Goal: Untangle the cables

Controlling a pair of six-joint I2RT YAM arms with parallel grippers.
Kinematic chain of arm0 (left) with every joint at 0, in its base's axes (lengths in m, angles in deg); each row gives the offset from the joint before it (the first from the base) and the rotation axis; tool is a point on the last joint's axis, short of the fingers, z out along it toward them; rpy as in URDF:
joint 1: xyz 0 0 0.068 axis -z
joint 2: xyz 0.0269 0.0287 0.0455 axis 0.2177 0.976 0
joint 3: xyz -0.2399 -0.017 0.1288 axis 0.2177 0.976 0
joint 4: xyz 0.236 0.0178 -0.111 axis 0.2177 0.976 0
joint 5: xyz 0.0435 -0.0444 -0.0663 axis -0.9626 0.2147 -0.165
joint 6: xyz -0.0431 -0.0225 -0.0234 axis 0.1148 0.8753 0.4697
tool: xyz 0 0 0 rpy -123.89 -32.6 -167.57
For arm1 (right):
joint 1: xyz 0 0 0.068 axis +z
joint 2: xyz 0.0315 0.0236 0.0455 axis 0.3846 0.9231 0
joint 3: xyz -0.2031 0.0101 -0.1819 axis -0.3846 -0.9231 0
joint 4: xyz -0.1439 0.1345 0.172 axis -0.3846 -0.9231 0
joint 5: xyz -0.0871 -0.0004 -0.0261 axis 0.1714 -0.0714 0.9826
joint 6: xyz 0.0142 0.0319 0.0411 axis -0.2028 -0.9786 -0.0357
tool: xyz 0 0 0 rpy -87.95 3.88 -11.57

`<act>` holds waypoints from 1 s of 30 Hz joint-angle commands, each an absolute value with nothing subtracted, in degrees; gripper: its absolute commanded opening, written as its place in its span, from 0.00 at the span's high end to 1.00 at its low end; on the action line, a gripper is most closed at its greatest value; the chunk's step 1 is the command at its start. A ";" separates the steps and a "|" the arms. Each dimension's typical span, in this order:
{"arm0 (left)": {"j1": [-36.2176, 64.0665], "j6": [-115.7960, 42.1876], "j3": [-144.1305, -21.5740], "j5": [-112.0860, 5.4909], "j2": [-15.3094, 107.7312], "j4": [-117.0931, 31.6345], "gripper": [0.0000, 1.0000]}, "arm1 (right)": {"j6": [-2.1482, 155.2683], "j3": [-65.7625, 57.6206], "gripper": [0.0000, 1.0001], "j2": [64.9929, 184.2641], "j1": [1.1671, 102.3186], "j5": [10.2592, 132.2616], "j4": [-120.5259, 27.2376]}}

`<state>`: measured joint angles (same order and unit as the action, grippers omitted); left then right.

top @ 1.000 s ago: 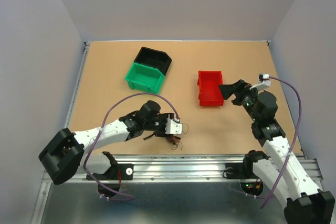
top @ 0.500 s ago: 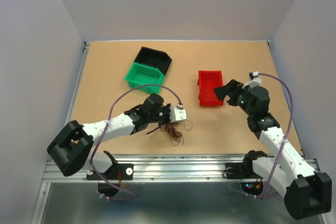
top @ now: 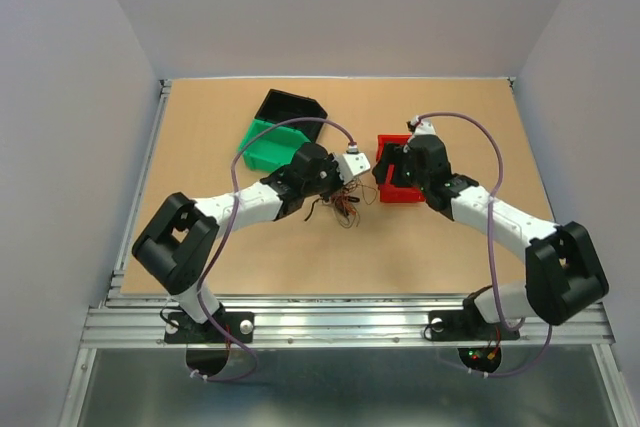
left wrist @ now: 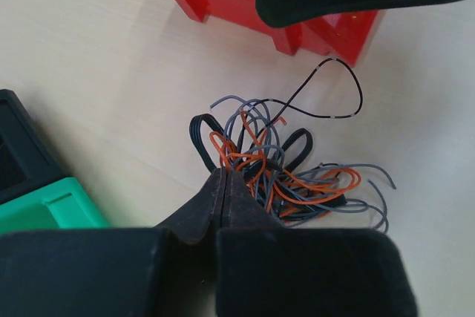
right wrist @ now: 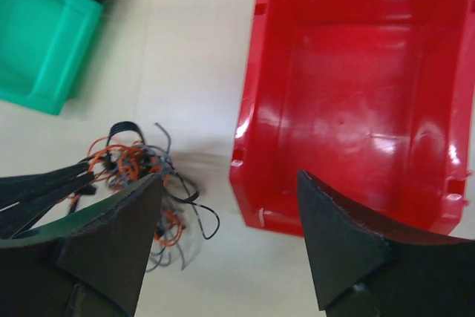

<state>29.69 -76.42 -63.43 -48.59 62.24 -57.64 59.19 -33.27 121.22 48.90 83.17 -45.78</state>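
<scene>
While my left gripper (left wrist: 225,183) is clamped on the cables (left wrist: 274,165) at frame centre, they form one knot; my right gripper (right wrist: 226,183) hangs apart, nothing separated yet.

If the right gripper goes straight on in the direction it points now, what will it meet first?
Most likely the red bin: its wall nearest the cables sits right ahead of the open right gripper. Depth is unclear, so it may touch the table just beside it.
</scene>
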 commanded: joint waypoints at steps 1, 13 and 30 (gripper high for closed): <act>28.65 -72.03 -69.65 -51.45 65.90 -60.05 1.00 | 61.23 -27.24 0.27 125.19 48.72 92.43 -48.86; 25.66 -66.94 -72.54 -48.46 66.43 -59.18 1.00 | 61.05 -15.73 0.56 139.34 45.57 89.37 -53.08; 25.57 -63.50 -72.91 -43.98 67.66 -60.75 1.00 | 61.66 -25.20 0.15 122.58 44.04 83.56 -46.68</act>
